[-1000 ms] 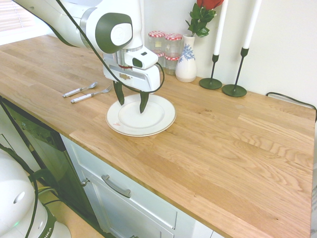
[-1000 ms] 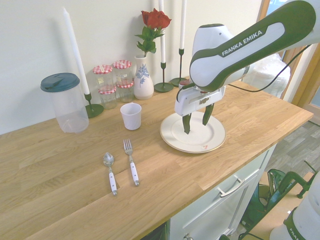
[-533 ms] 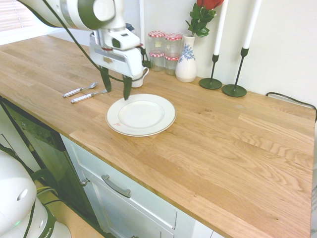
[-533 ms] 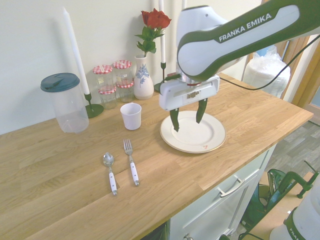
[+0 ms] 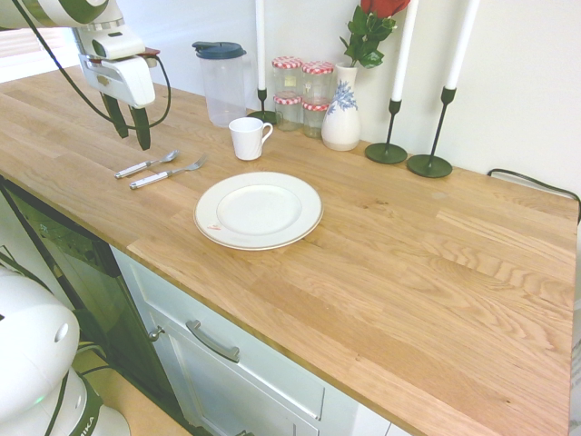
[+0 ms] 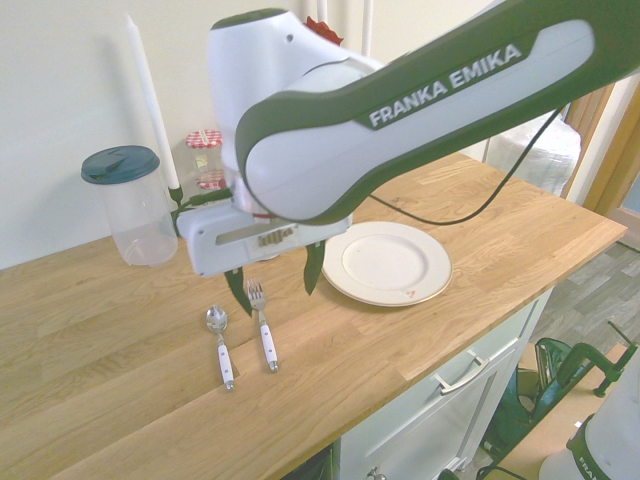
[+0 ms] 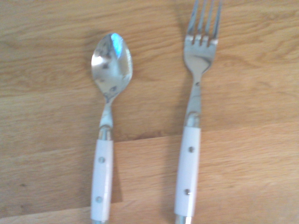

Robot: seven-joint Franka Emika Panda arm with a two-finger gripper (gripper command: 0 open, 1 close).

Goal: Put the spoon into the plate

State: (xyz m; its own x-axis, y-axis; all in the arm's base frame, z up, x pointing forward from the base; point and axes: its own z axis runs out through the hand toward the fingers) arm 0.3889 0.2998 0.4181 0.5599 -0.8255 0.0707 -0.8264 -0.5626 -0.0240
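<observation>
- Gripper [image 6: 280, 301] held above counter [image 6: 330, 375] near the cutlery, pointed downward; jaws spread, nothing gripped.
- Spoon [image 6: 223, 348] laid flat beside fork [image 6: 265, 330], apart from plate; shiny oval bowl joined to white, riveted handle.
- Farther off, gold-rimmed white plate [image 6: 388, 264] set on counter.

wooden counter [image 5: 381, 272], spoon [image 5: 152, 163], fork [image 5: 171, 173], plate [image 5: 259, 211], mug [image 5: 247, 138], seemingly glass jars [image 5: 302, 94]

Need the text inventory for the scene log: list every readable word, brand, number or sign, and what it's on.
"FRANKA EMIKA": upper robot arm, second exterior view.
"KA", cut off: robot base, first exterior view.
Too small to read: reddish mark on dinner plate rim; marking on end effector.
</observation>
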